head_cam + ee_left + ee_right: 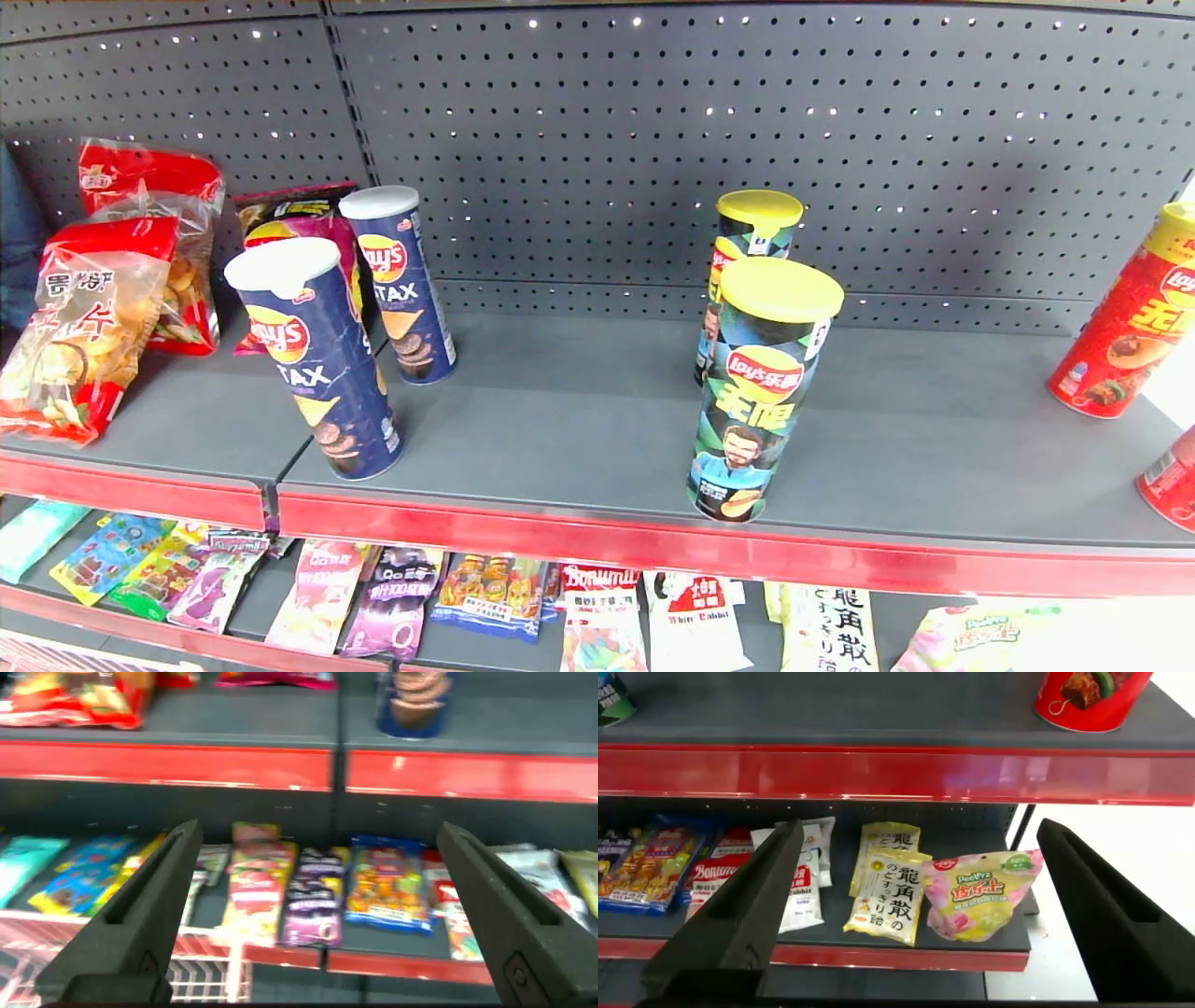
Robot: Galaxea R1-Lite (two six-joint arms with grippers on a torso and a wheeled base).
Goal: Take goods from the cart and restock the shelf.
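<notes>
Head view: the upper shelf [597, 546] carries two blue cans [317, 359] at left, two yellow-lidded cans [761, 392] at centre, and a red can [1125, 317] at right.
Left wrist view: the left gripper [320, 835] is spread wide and holds nothing; snack packets [313, 896] lie beyond it on the lower shelf [402, 966].
Right wrist view: the right gripper [923, 829] is spread wide and empty; a yellow packet [889, 891] and a pink bag [985, 896] lie beyond it.
</notes>
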